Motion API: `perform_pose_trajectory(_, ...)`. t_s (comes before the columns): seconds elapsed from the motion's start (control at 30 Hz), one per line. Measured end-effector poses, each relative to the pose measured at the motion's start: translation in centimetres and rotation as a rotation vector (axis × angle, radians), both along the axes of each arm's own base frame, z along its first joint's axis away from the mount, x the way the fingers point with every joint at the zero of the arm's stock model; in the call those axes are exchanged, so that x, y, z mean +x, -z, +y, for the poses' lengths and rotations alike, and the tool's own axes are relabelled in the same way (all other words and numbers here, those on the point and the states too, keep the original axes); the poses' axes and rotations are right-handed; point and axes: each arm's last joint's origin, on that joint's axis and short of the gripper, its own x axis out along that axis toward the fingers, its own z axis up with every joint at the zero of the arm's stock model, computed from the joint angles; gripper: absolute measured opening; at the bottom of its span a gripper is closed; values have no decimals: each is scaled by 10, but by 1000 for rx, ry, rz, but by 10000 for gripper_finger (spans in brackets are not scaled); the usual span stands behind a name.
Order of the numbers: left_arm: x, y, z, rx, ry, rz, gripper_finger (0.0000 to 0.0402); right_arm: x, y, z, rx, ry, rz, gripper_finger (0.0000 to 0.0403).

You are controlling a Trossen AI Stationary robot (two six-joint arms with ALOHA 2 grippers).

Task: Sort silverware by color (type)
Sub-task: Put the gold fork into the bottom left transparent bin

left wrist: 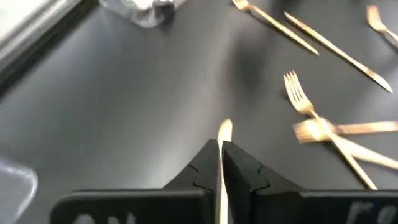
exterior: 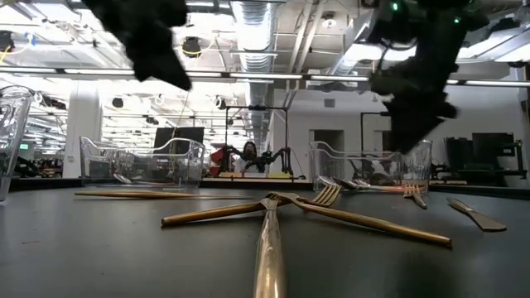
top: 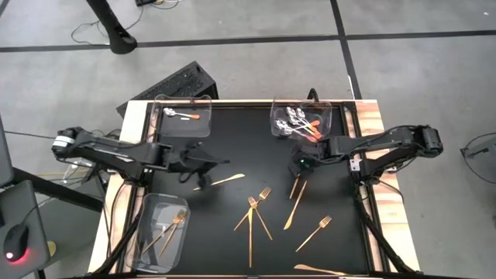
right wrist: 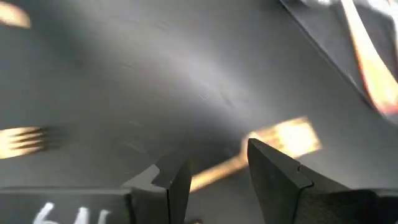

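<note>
Mid-mat: left fingers (left wrist: 219,163) nearly shut above slim gold knife (left wrist: 224,132); right fingers (right wrist: 217,171) wide over fork (right wrist: 287,138).

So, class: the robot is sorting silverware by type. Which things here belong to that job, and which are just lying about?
Part of the job:
- gold forks and gold knives on the mat
- red-handled spoons
- clear trays
- left gripper, nearly shut above a gold knife
- right gripper, open above a fork

Lying about:
- keyboard
- mouse

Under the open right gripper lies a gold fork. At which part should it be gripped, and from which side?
Probably the slim handle of the gold fork, from straight above: it lies flat on the mat, and the open right gripper already straddles the handle behind the wider tines.
</note>
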Motion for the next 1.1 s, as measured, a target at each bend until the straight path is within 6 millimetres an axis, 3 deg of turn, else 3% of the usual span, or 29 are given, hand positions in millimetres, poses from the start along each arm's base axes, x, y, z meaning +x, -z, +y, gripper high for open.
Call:
perform_pose_trajectory(0.1,23,12,7,21,-10,-33,29,-2,3,2,47,182,-10,170)
perform_pose_trajectory(0.23,42,34,16,34,-40,6,73,4,16,4,91,244,28,168)
perform_pose_trajectory(0.47,51,57,25,48,-74,91,144,19,50,3,119,273,138,168)
perform_pose_trajectory(0.7,52,60,27,108,-130,103,165,27,73,1,131,296,211,163)
perform_pose_trajectory(0.9,57,56,26,92,-132,34,165,31,70,1,111,196,175,87)
perform_pose_trajectory(1.0,60,53,25,93,-125,-14,165,33,60,0,69,126,105,29)
perform_pose_trajectory(1.1,66,46,24,87,-92,-98,165,39,41,0,1,40,-35,14)
